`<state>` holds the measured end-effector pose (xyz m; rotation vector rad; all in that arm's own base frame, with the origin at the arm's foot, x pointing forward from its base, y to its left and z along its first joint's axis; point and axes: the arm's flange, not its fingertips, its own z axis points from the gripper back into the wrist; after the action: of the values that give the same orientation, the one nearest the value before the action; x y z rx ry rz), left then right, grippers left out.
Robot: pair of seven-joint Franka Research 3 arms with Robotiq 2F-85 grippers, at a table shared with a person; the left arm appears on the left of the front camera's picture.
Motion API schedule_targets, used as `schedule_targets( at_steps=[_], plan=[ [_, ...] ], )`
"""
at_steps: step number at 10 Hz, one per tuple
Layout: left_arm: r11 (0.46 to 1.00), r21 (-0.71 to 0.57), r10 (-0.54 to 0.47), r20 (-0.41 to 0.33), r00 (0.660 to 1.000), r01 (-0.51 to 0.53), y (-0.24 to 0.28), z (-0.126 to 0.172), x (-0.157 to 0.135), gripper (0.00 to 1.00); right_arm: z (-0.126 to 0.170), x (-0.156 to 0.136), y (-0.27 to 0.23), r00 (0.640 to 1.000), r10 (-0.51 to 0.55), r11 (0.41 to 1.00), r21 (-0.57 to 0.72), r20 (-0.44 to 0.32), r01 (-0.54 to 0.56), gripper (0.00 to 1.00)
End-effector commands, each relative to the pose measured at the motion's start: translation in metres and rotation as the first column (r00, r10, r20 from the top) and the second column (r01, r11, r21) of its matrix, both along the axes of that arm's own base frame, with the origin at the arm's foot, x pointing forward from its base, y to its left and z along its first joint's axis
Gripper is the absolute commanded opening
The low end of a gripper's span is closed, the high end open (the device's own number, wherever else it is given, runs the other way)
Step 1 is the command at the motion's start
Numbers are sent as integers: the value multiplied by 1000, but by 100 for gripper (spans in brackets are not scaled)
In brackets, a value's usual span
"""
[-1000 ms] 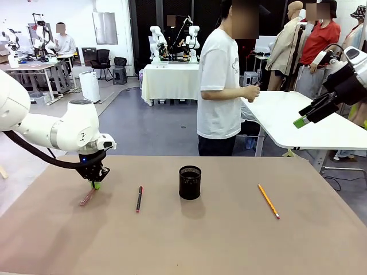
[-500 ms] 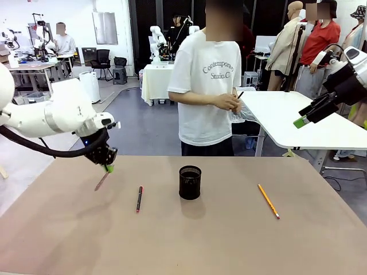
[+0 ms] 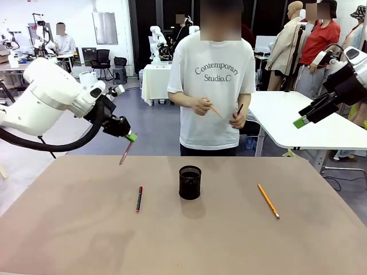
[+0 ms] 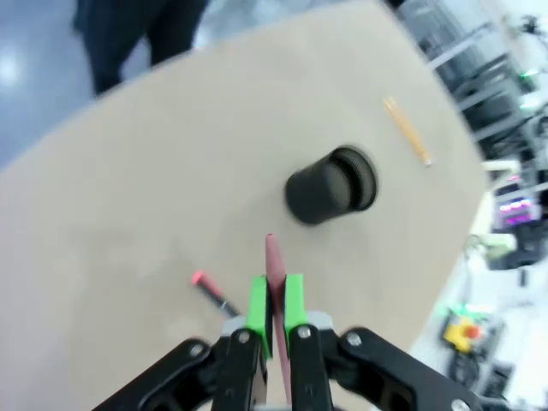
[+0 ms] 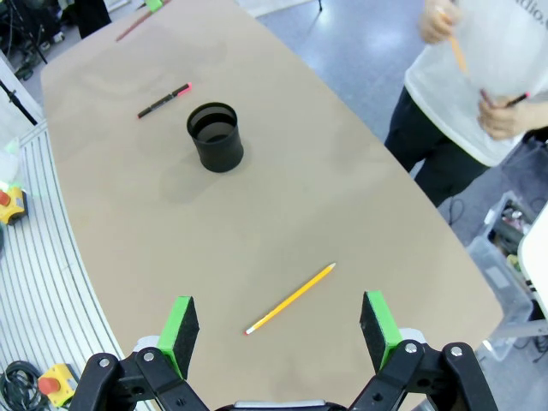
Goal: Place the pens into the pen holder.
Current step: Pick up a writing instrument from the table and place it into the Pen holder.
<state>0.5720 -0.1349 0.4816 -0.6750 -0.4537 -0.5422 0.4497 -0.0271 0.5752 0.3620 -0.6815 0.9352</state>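
My left gripper (image 3: 131,137) hangs above the table's far left, shut on the reddish-pink pen (image 3: 125,153), which dangles down from its green pads (image 4: 258,301). In the left wrist view that pen (image 4: 274,261) points toward the black mesh pen holder (image 4: 332,184). The holder (image 3: 190,182) stands mid-table. A black pen with red ends (image 3: 139,199) lies left of it, an orange-yellow pencil (image 3: 268,200) right of it. My right gripper (image 3: 304,116) is open, high at the right, away from the table. Its wrist view looks down on the holder (image 5: 216,137) and pencil (image 5: 290,299).
A person in a white T-shirt (image 3: 217,86) stands at the table's far edge, holding an orange pencil (image 3: 215,110) in one hand and a dark pen (image 3: 239,109) in the other. A white table (image 3: 298,117) stands behind at the right.
My left gripper has lifted the reddish-pink pen off the table and carried it up and to the right. The person has turned toward the table and come nearer. The right arm is still.
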Motion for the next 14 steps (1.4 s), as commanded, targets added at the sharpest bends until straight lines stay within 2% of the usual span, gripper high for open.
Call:
schedule_targets(
  at_steps=[1, 2, 4, 5, 6, 8, 9, 10, 11, 12, 14],
  plan=[
    [979, -161, -102, 157, 982, 127, 15, 0, -20, 0, 2, 1, 0, 1000, 1, 1000, 21, 3, -1, 100],
    [965, -198, -123, 231, 965, 171, 19, 5, -29, 0, 2, 1, 0, 1000, 1, 1000, 21, 3, -1, 100],
    [921, -288, -161, 335, 928, 264, 28, 15, -44, 0, 2, 1, 0, 1000, 1, 1000, 21, 3, -1, 100],
    [900, -323, -182, 334, 925, 294, 31, 16, -45, 0, 2, 1, 0, 1000, 1, 1000, 21, 3, -1, 100],
    [900, -329, -176, 321, 930, 284, 32, 14, -44, 0, 2, 1, 0, 1000, 1, 1000, 21, 3, -1, 100],
    [919, -288, -163, 342, 925, 268, 44, 13, -50, 0, 2, 1, 0, 1000, 1, 1000, 21, 3, -1, 100],
    [921, -291, -133, 394, 910, 260, 55, 12, -59, 0, 2, 1, 0, 1000, 1, 1000, 21, 3, -1, 100],
    [926, -218, -189, 443, 876, 309, 67, 16, -62, 0, 2, 1, 0, 1000, 1, 1000, 21, 3, -1, 100],
    [929, -168, -220, 463, 859, 329, 80, 19, -69, 0, 2, 1, 0, 1000, 1, 1000, 21, 3, -1, 100],
    [923, -164, -217, 527, 822, 349, 90, 23, -72, 0, 2, 1, 0, 1000, 1, 1000, 21, 3, -1, 100],
    [918, -175, -217, 528, 821, 355, 111, 31, -79, 0, 2, 1, 0, 1000, 1, 1000, 21, 3, -1, 100]
  ],
)
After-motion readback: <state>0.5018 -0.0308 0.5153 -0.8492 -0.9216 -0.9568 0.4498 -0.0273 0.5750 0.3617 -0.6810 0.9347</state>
